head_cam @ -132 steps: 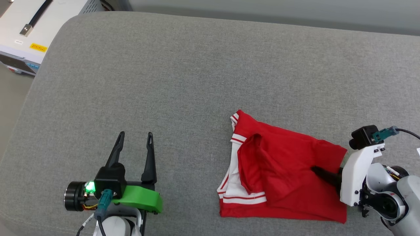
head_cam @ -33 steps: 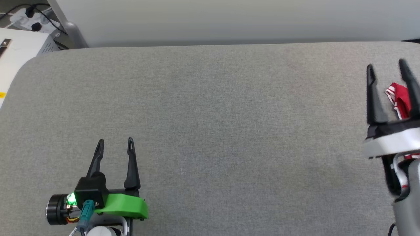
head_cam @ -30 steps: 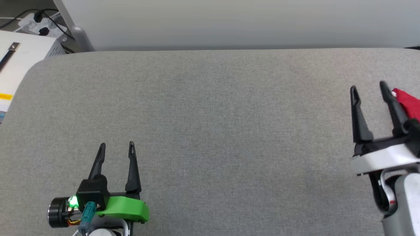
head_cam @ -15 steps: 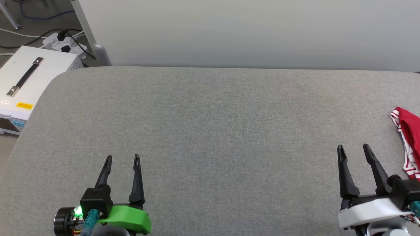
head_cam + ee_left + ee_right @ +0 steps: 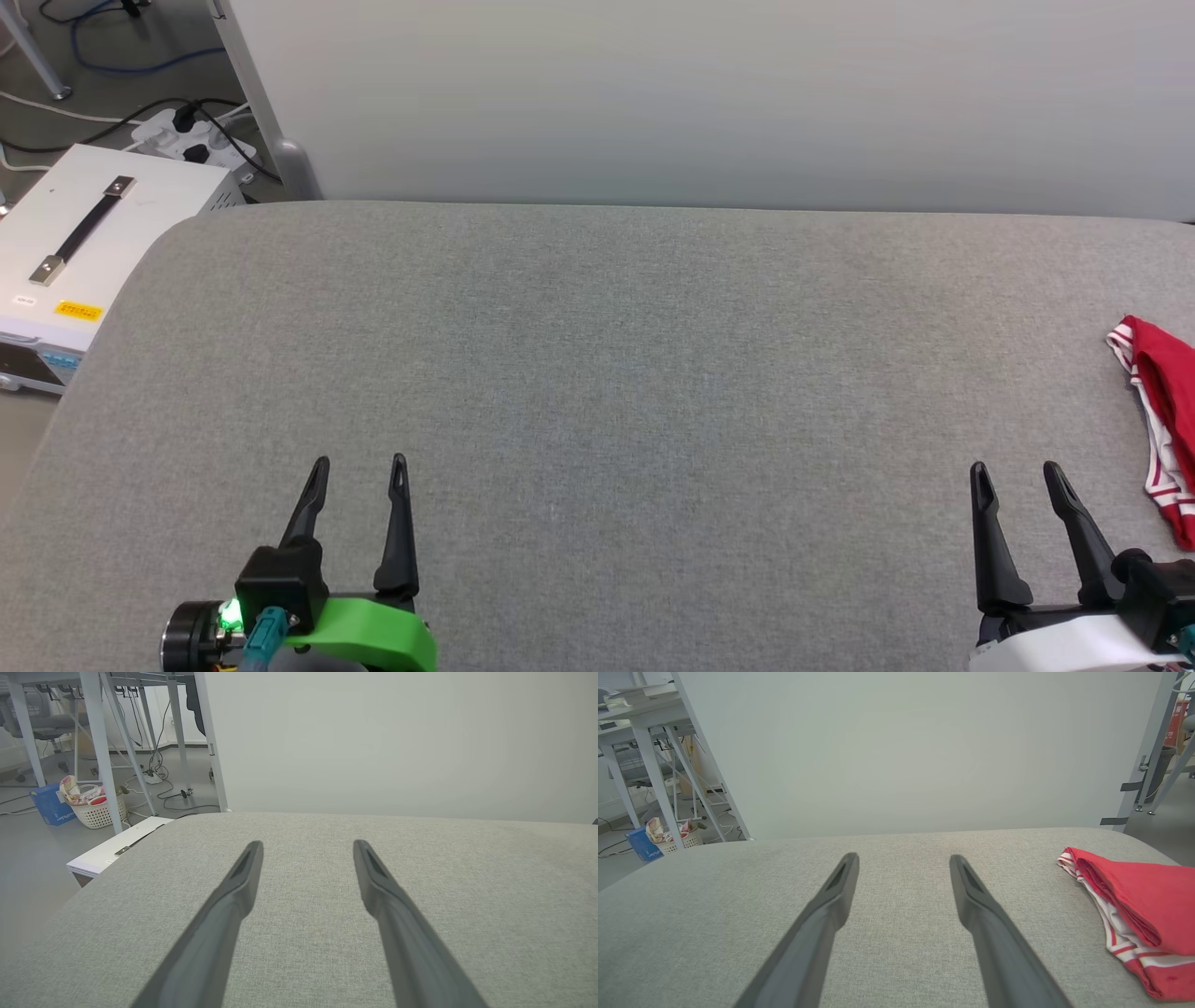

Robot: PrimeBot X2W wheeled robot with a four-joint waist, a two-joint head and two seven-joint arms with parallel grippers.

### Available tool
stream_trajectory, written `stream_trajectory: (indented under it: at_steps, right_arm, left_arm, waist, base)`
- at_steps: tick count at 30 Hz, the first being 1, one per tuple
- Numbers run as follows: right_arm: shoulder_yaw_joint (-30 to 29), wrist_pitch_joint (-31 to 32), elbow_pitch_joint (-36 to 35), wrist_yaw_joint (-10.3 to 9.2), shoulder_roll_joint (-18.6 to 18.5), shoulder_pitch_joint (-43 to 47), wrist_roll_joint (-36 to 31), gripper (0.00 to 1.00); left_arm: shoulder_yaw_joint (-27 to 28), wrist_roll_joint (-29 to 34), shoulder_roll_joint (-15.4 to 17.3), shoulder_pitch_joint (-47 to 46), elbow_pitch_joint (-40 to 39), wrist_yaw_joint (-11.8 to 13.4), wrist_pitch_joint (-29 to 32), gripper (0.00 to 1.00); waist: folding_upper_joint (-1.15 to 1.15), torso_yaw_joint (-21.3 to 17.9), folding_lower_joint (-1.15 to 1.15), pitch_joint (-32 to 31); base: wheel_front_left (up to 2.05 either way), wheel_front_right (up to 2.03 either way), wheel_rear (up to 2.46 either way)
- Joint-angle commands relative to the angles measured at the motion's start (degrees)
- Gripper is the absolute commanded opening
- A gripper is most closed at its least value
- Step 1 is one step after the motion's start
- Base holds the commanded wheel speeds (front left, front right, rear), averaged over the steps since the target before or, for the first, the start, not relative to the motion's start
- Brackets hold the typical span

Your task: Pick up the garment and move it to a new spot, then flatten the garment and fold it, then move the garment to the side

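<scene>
Garment (image 5: 1169, 401) lies folded at far right edge of grey surface (image 5: 597, 355), near right pincer (image 5: 1013, 465), not touching. Left pincer (image 5: 359, 459) and right pincer both spread, empty. Move-aside step looks done; next move likely just resting arms.

Left hand (image 5: 360, 463) and right hand (image 5: 1015, 469) hover, fingers spread.
</scene>
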Motion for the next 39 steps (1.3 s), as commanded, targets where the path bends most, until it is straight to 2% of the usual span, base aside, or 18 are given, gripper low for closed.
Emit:
stream_trajectory:
  at_steps: [1,7,8,39]
  right_arm:
    - [0.0,-0.1,-0.5,-0.05,0.1,0.6,-0.5,1.00]
    - [0.1,-0.1,0.0,-0.05,0.0,0.3,-0.8,1.00]
    - [0.1,0.0,0.0,0.00,0.0,0.0,-0.4,0.00]
    - [0.7,3.2,0.3,-0.01,0.3,-1.8,-2.8,0.00]
  left_arm:
    - [0.0,0.0,-0.3,0.7,0.0,-0.2,-0.3,1.00]
    - [0.1,0.3,-0.3,0.6,0.1,-0.3,-0.3,1.00]
    - [0.1,0.0,-0.1,0.0,0.1,-0.2,0.0,0.00]
    - [0.5,1.2,-0.3,-0.7,-0.9,0.1,3.2,0.00]
  waist:
    - [0.00,0.0,0.00,0.1]
    - [0.00,-0.1,0.00,0.4]
    - [0.00,-0.1,0.00,0.4]
    - [0.00,-0.6,0.00,0.2]
  base:
    - [0.00,0.00,0.00]
    - [0.00,0.00,0.00]
    - [0.00,0.00,0.00]
    - [0.00,0.00,0.00]
